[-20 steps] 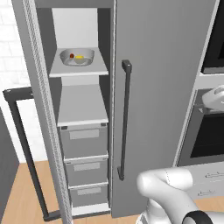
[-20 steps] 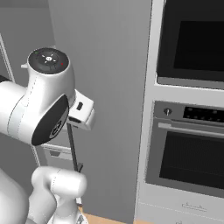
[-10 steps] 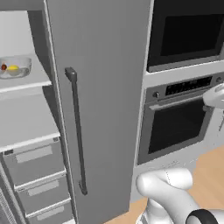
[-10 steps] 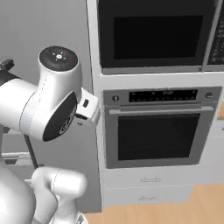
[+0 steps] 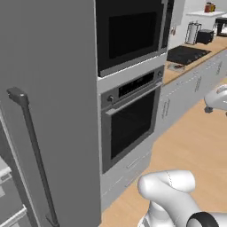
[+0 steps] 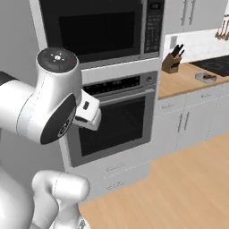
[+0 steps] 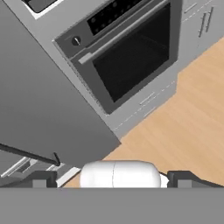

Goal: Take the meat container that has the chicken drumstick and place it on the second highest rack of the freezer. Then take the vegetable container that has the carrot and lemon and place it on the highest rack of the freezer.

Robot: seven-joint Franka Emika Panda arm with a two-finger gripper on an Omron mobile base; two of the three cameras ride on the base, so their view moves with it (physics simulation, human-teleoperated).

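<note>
A sliver of the freezer [image 5: 8, 201], its grey drawers, shows at the lower left edge of the left base view, beside a closed grey door with a long dark bar handle [image 5: 33, 148]. The vegetable container and most of the freezer's racks are out of view; the meat container is on the counter by the cooktop. My gripper [image 7: 113, 179] is open, with nothing between its two dark fingertips [image 7: 43, 179]. It hangs in the air and looks down at the wall oven [image 7: 131, 57] and the wooden floor [image 7: 183, 131]. The grey door panel [image 7: 39, 109] lies to its left.
A built-in wall oven [image 5: 128, 128] sits under a dark microwave [image 5: 128, 31]. To the right runs a wooden counter [image 6: 183, 80] with a knife block [image 6: 172, 63], a cooktop [image 5: 186, 54] and grey base cabinets [image 6: 188, 125]. Wooden floor [image 6: 179, 188] lies in front.
The whole picture has swung right with the base: the open freezer slid off to the left, while the oven, counter and floor came into view. The gripper stayed open.
</note>
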